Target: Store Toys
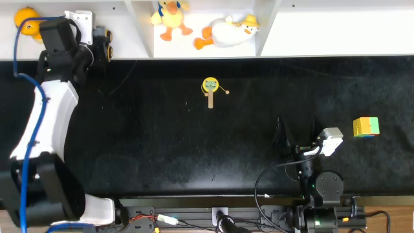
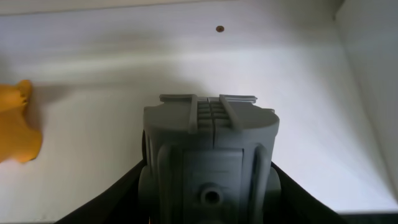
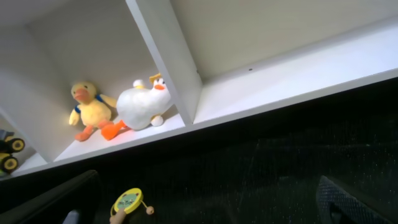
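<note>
**Left gripper holds toy car in shelf; right gripper spread open**

Top: left gripper (image 1: pixel 98 41) is inside the left compartment of the white shelf (image 1: pixel 143 32). A toy car (image 1: pixel 107 48) with black-yellow wheels is at its tip, and an orange toy (image 1: pixel 26 19) sits near it. Yellow duck (image 1: pixel 171 16) and white duck (image 1: pixel 228 31) are in the middle compartment. Rattle (image 1: pixel 210 87) and coloured cube (image 1: pixel 365 127) lie on the black table (image 1: pixel 162 149), well apart.

Left wrist: fingers clamped on the car's grey body, above the compartment floor.

Right wrist: right gripper (image 3: pixel 208 204) has its fingers wide apart with nothing between them, well above the table, facing the ducks.
</note>
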You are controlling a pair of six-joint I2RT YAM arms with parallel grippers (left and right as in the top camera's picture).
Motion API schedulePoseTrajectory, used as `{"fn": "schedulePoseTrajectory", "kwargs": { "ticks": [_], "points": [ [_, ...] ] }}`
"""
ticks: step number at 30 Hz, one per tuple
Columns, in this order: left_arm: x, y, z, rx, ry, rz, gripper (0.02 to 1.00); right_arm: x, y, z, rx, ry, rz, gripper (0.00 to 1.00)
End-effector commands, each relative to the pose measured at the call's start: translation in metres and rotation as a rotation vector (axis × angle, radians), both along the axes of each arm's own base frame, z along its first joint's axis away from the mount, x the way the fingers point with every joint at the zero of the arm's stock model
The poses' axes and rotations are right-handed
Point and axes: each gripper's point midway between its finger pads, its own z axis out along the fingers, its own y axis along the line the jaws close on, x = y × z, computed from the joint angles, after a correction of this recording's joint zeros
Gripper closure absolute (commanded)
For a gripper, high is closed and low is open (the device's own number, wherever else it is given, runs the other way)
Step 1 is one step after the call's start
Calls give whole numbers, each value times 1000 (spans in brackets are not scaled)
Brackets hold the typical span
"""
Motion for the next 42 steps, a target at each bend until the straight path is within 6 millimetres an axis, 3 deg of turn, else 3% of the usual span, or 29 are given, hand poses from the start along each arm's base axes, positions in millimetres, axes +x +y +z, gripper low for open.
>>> {"fn": "schedulePoseTrajectory", "kwargs": {
  "ticks": [1,3,5,6,8,9,15,16,19,23,27,31,38,42],
  "points": [
    [14,2,4,-20,-39,23,759,0,0,-4,7,1,-5,5],
    [17,3,-2,-37,-35,36,772,0,0,-4,7,1,-5,5],
    [18,2,-9,-45,-25,33,717,0,0,-4,7,1,-5,5],
    [18,2,-10,-45,-21,33,643,0,0,-4,7,1,-5,7],
    [19,2,-10,-44,-25,33,378,0,0,-4,7,1,-5,7],
    [20,3,-10,-44,-29,33,308,0,0,-4,7,1,-5,7],
    [22,3,-7,-42,-43,33,112,0,0,-4,7,1,-5,5],
    [22,3,-6,-41,-45,33,20,0,0,-4,7,1,-5,5],
    [23,3,-1,-42,-55,32,20,0,0,-4,7,1,-5,5],
    [14,0,24,-57,-76,37,20,0,0,-4,7,1,-5,5],
    [-14,-4,55,-52,-74,35,23,0,0,-4,7,1,-5,7],
    [-60,-8,76,-28,-21,35,20,0,0,-4,7,1,-5,5],
    [-150,-7,93,12,78,97,20,0,0,-4,7,1,-5,7],
    [-197,-17,87,-13,75,101,20,0,0,-4,7,1,-5,5]
  ]
}}
